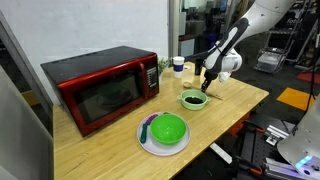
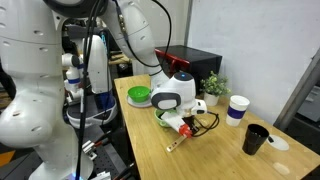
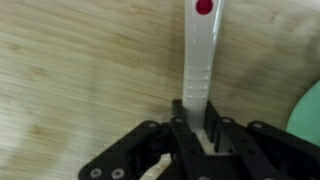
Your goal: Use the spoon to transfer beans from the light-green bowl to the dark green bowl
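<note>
1. A Franka arm is reaching down over a wooden tabletop (image 1: 235,105), with its end effector (image 3: 195,125) pointing at the surface, just above it.
2. In the wrist view, the end effector's two dark fingers (image 3: 178,118) are pressing together on the handle of a white spoon (image 3: 198,55), so it is clamped on the spoon.
3. The spoon handle is lying flat on the wood and stretching straight ahead of the end effector. A red dot is showing at its far end. The scoop end of the spoon is hidden in the wrist view.
4. The light-green bowl (image 1: 192,105) is sitting just beside the end effector, and its pale edge is peeking in at the side of the wrist view.
5. The beans (image 1: 192,98) are lying inside the light-green bowl as a dark mass.
6. The dark green bowl (image 1: 170,128) is resting on a white plate (image 1: 150,143), farther from the end effector, beyond the light-green bowl. It is also showing in an exterior view (image 2: 138,96).
7. A red microwave (image 1: 100,88) is standing well apart from the end effector, past both bowls.
8. A white cup (image 2: 237,110) and a black cup (image 2: 256,140) are standing on the opposite side of the end effector from the bowls.
</note>
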Robot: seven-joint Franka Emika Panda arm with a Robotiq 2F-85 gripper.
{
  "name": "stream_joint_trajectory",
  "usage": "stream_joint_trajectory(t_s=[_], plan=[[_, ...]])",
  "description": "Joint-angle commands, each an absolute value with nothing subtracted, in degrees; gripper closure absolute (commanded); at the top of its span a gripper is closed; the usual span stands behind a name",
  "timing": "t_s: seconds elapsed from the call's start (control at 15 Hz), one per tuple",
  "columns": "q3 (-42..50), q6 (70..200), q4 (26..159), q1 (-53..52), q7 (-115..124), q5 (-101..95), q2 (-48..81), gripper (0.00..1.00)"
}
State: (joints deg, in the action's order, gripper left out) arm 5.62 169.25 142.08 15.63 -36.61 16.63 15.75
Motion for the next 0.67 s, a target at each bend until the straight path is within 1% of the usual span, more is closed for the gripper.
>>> stream_joint_trajectory(t_s=[0.0,0.13,0.27,0.33,0.6], plan=[[5.94,168.24,142.45,16.33,-37.49,16.4,14.82,0.94],[7.5,165.74,142.79,15.89,-36.56,15.18,13.06,0.94],[11.24,161.06,142.8,14.34,-33.83,11.53,11.15,0.94],[10.36,158.91,142.81,16.67,-31.7,7.9,9.69,0.94],[12.34,148.56,141.25,17.15,-29.13,2.86,5.17,0.94]])
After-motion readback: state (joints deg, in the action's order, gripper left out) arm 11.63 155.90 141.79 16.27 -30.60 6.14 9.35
